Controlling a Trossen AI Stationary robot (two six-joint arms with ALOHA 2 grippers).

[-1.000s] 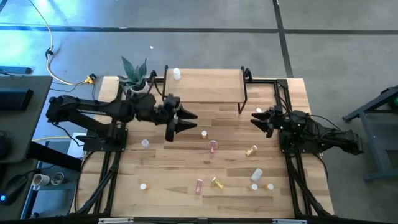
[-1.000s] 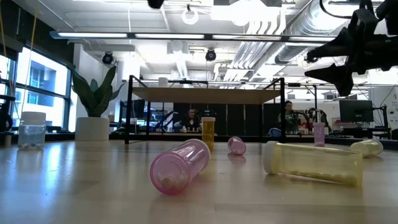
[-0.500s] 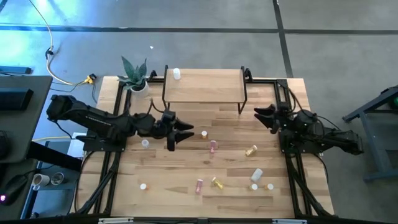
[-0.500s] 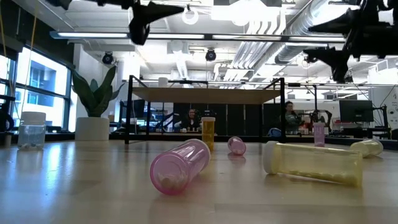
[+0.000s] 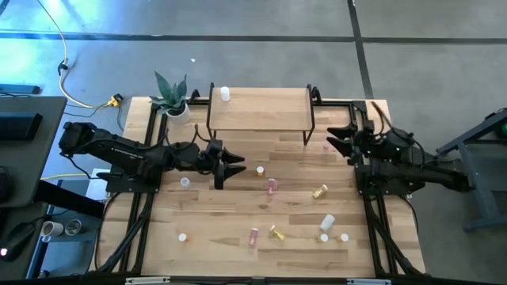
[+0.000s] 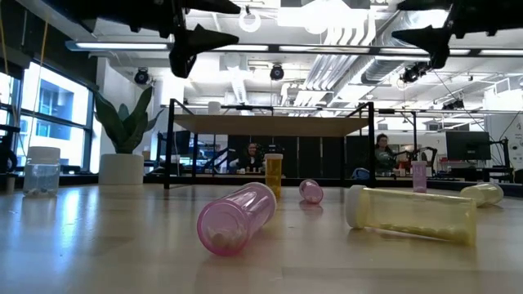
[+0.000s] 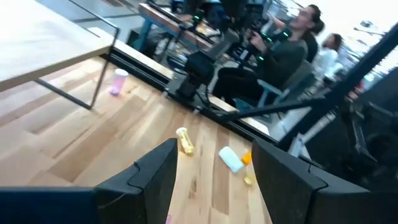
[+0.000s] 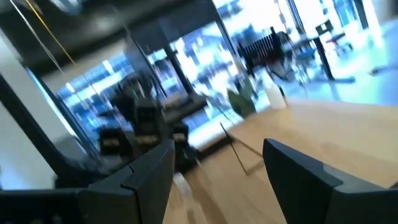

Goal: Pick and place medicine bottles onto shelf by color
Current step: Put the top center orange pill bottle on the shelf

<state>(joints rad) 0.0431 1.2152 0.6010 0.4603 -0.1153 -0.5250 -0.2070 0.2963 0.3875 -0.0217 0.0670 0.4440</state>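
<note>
Overhead, the left gripper (image 5: 235,164) hangs above the table's middle left with its fingers spread and nothing between them, just left of a small white-and-orange bottle (image 5: 260,169). The right gripper (image 5: 337,138) sits by the shelf's (image 5: 261,111) right legs, fingers spread wide, also empty. 1 white bottle (image 5: 226,95) stands on the shelf's far left corner. Pink, yellow and white bottles lie scattered across the near tabletop (image 5: 206,222). No label or writing is legible.
</note>
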